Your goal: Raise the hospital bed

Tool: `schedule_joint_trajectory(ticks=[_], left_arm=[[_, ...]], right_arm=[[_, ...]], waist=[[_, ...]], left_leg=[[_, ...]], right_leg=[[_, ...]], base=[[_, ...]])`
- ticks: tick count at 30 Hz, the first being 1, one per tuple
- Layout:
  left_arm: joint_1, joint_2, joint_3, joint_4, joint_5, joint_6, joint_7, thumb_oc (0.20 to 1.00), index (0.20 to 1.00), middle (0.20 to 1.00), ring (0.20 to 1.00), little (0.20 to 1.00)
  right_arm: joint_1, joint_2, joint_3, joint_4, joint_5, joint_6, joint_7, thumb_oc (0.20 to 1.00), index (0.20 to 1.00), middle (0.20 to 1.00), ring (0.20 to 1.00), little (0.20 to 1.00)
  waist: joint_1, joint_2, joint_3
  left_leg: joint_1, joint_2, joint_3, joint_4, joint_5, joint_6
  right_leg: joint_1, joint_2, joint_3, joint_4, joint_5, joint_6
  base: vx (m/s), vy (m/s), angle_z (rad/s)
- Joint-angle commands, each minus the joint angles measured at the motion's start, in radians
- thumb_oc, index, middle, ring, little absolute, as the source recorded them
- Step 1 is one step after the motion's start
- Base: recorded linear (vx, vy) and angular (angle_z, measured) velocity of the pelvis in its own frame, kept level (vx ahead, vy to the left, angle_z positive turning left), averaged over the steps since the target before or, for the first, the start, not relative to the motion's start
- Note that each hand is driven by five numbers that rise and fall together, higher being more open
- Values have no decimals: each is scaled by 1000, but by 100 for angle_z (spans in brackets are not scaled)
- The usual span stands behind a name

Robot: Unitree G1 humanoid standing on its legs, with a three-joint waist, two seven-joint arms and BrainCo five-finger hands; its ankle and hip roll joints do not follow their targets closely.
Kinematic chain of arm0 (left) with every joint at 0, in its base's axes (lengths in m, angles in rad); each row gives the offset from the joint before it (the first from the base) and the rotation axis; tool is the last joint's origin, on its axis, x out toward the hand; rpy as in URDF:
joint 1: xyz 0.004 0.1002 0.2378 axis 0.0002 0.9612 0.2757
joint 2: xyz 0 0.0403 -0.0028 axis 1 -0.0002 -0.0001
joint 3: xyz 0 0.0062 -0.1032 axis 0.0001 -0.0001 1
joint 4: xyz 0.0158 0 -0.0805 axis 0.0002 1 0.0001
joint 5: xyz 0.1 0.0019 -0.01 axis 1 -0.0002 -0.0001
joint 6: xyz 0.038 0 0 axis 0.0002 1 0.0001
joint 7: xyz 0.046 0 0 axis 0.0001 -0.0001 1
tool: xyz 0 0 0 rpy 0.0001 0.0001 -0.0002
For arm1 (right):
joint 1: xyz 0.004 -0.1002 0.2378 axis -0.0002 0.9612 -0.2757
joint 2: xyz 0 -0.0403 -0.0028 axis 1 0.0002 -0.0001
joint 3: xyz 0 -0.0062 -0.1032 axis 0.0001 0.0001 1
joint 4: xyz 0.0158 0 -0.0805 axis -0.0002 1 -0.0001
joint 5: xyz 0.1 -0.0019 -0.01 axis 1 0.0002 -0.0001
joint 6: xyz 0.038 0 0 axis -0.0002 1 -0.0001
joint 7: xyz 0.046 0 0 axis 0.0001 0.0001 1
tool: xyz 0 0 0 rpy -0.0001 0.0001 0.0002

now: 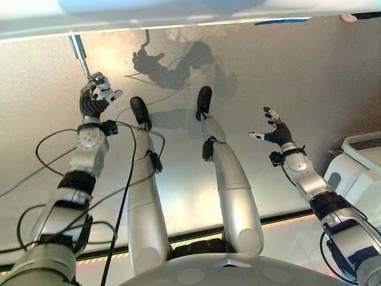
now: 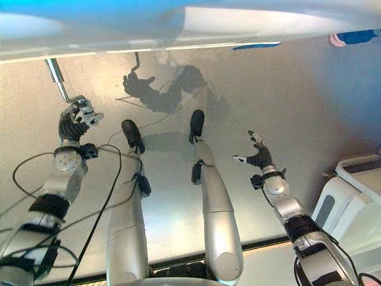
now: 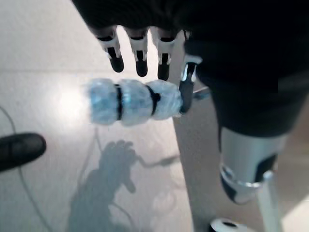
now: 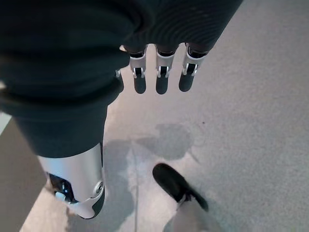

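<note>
Left hand (image 1: pixel 95 95) is at the crank (image 3: pixel 133 101) under the bed (image 1: pixel 178 15) edge, fingers loosely curled beside, not closed on, its grip, so it may slip when turned; right hand (image 1: pixel 275 132) hangs open.

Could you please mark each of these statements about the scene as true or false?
1. The left robot hand is at the crank handle. True.
2. The right robot hand grips the crank. False: it hangs open over the floor, holding nothing.
3. The crank's rod comes down from the bed. True.
4. A white unit stands on the robot's left. False: it stands on its right.
</note>
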Motion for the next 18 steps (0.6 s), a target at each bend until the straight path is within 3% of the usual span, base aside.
schedule_joint_trajectory(ticks=[1,3,6,18], left_arm=[[197,-9,78,-132,-4,-30,8,1000,1000,1000,1000,1000],[200,-10,79,-135,-3,-28,9,1000,1000,1000,1000,1000],[350,-13,139,-320,20,-38,-4,1000,1000,1000,1000,1000],[509,9,185,-513,49,-34,-41,1000,1000,1000,1000,1000]], right_arm=[[134,-55,-48,-51,-2,-32,-1,1000,1000,1000,1000,1000],[135,-55,-47,-52,-3,-31,-1,1000,1000,1000,1000,1000],[169,-59,-81,-65,-17,-27,7,1000,1000,1000,1000,1000],[210,-60,-108,-79,-38,-23,12,1000,1000,1000,1000,1000]], waist=[[18,18,3],[17,18,3],[37,42,3],[55,63,3]], left_leg=[[-36,-43,-34,67,-32,17],[-35,-43,-34,67,-32,17],[-31,-46,-36,44,-23,14],[-24,-52,-39,31,-20,14]], right_leg=[[29,-7,2,-7,5,137],[29,-7,2,-7,5,137],[27,-8,-1,-14,3,139],[31,-10,-4,-16,-1,143]], base=[[0,0,0],[0,0,0],[12,-12,5],[8,-7,4]])
